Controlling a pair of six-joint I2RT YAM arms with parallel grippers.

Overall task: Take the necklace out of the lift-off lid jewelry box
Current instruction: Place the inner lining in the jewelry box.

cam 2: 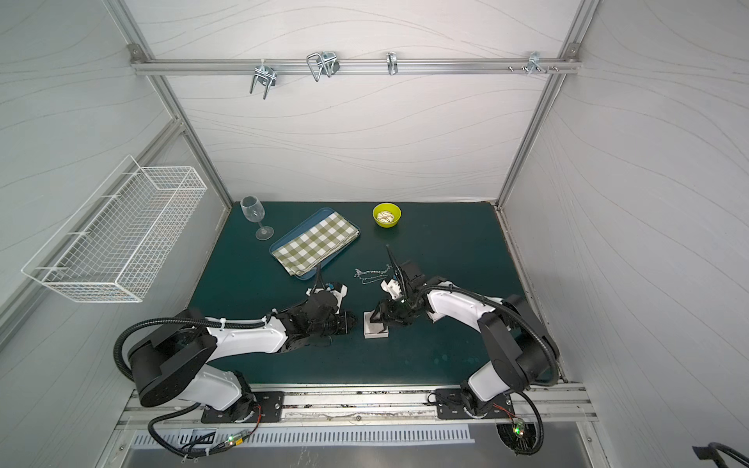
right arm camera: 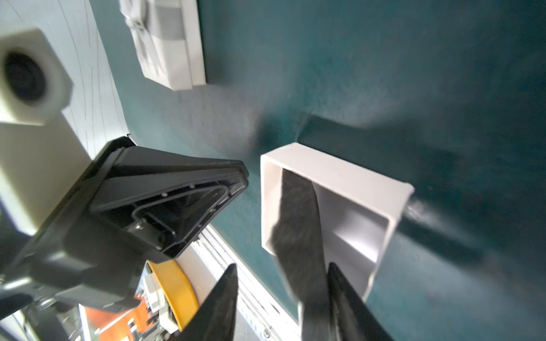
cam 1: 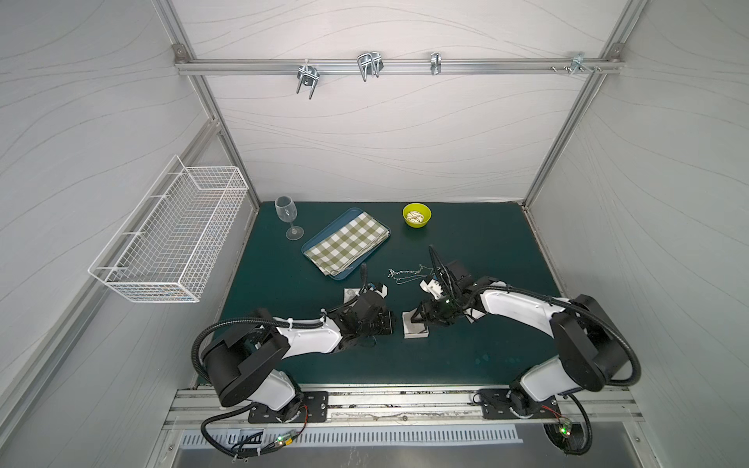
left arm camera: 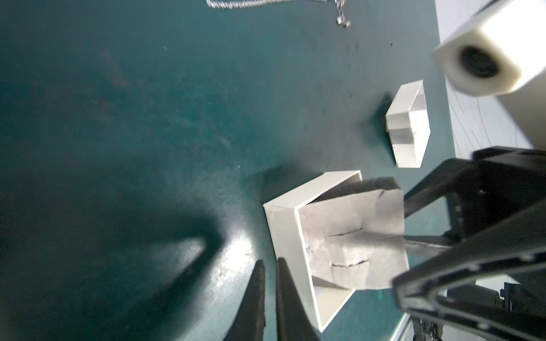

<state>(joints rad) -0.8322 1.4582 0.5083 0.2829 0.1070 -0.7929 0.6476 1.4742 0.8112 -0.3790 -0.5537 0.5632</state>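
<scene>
Lying beyond the open jewelry box (cam 1: 417, 334) — the necklace (cam 1: 405, 275) runs side to side.

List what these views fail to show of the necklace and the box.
- Necklace: clasp too small in both top views; cut off by the picture's edge in the left wrist view.
- Box: floor partly covered by the right gripper in both top views, by the dark insert in the right wrist view.
- Yellow bowl: contents too small in top views.
</scene>
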